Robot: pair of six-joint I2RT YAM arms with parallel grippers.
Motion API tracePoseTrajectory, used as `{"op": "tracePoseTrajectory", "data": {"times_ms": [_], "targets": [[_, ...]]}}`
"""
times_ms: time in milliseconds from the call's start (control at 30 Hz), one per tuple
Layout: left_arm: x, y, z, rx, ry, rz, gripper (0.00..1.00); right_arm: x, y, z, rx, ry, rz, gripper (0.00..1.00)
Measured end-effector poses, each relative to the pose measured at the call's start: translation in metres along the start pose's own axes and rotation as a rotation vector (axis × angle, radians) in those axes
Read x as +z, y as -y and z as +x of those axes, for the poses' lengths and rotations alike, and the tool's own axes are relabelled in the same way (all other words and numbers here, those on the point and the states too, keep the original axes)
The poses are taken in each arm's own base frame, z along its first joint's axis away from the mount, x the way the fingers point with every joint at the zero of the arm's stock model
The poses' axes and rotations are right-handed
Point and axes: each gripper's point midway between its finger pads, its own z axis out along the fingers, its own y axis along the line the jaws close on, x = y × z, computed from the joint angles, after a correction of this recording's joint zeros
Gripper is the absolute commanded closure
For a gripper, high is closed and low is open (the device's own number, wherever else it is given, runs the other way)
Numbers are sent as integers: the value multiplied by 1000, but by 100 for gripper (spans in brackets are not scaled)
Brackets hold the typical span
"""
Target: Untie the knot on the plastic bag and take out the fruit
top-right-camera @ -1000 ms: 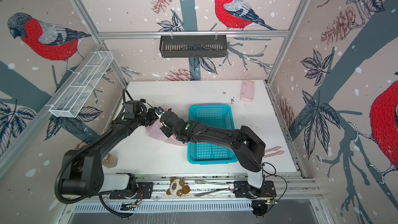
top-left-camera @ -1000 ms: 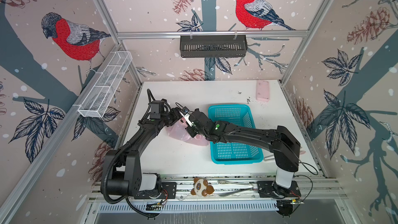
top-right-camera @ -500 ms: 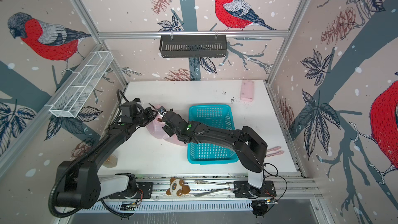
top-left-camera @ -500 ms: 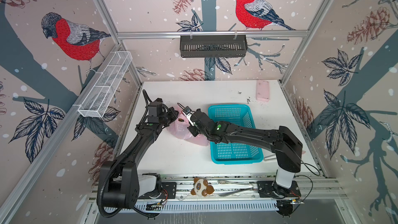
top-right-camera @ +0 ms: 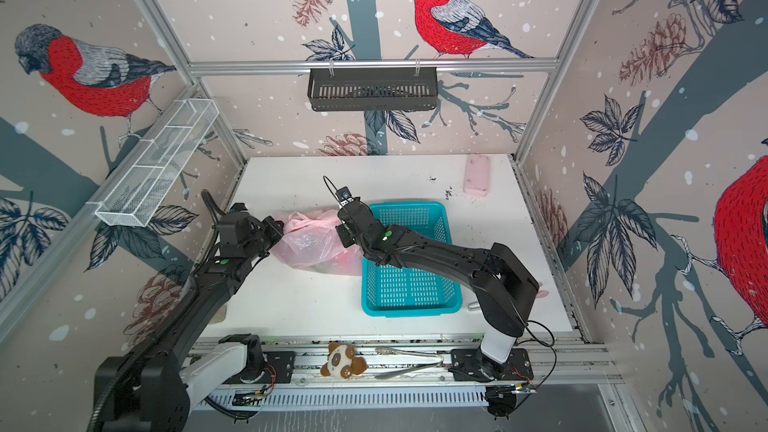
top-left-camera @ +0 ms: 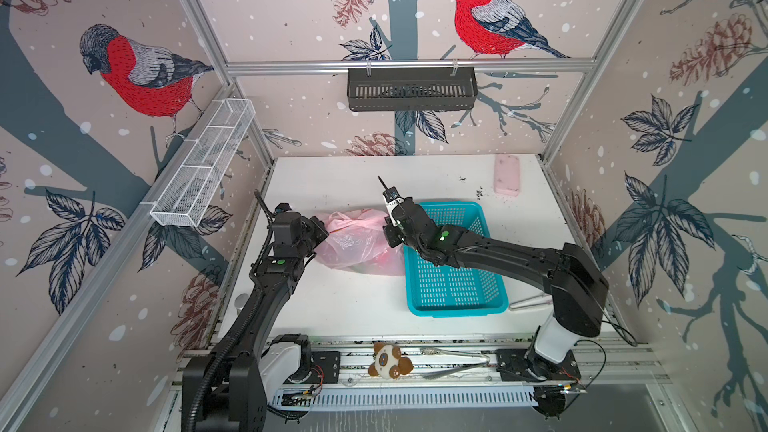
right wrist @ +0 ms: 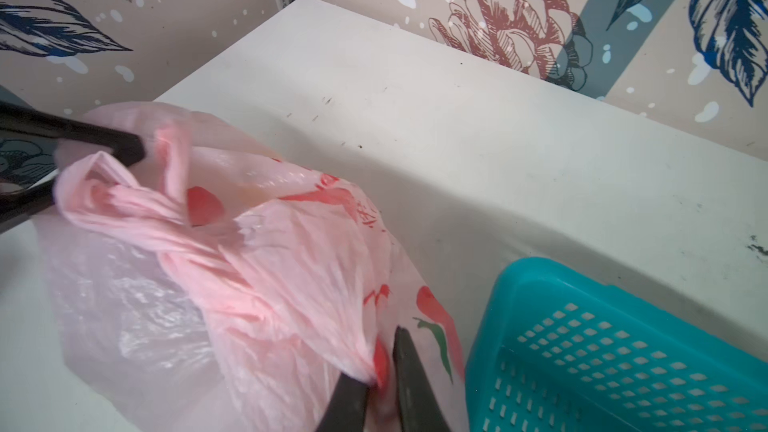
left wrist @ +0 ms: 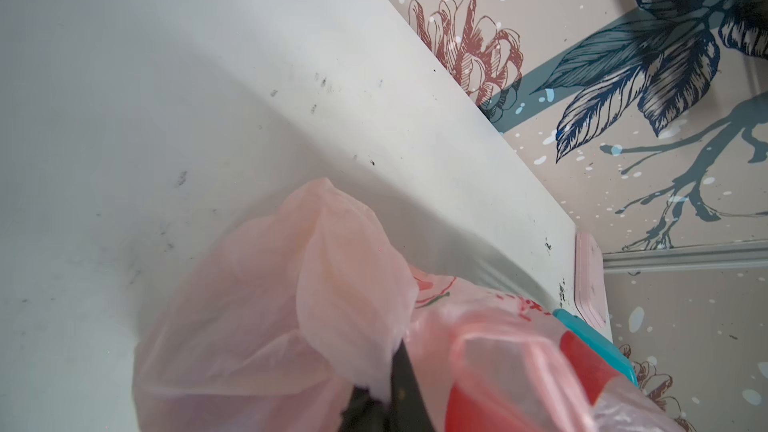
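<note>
While clamped shut on thin film, left gripper (left wrist: pixel 384 388) on a handle loop, right gripper (right wrist: pixel 378 371) beside teal basket (top-left-camera: pixel 453 310): best to draw apart slowly and level. Knot (right wrist: pixel 124 209) between, twisted, not yet loose. Plastic bag (top-left-camera: pixel 357 243) on table (top-left-camera: pixel 353 317) against basket; fruit (top-left-camera: pixel 384 263) dim red inside.

Unreadable red print on plastic bag (right wrist: pixel 291 268)
</note>
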Motion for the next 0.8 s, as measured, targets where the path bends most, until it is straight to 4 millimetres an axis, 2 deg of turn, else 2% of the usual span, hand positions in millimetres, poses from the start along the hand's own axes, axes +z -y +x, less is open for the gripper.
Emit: {"op": "tracePoseTrajectory", "data": {"times_ms": [133,233,367,633,800], "targets": [[-11,-10,-4,-23,50,-15,100,0,9,0,34,-5,16,71],[-16,-11,-7,-35,74,-17,100,-5,2,-1,25,-3,7,56],[-21,-10,-13,-41,102,-15,100,-21,-13,-10,2,24,4,44],[-26,-9,-14,-43,105,-16,100,-47,-42,-11,-122,52,35,32],[-27,-7,-14,-42,100,-7,100,-37,-59,-15,-228,62,65,28]]}}
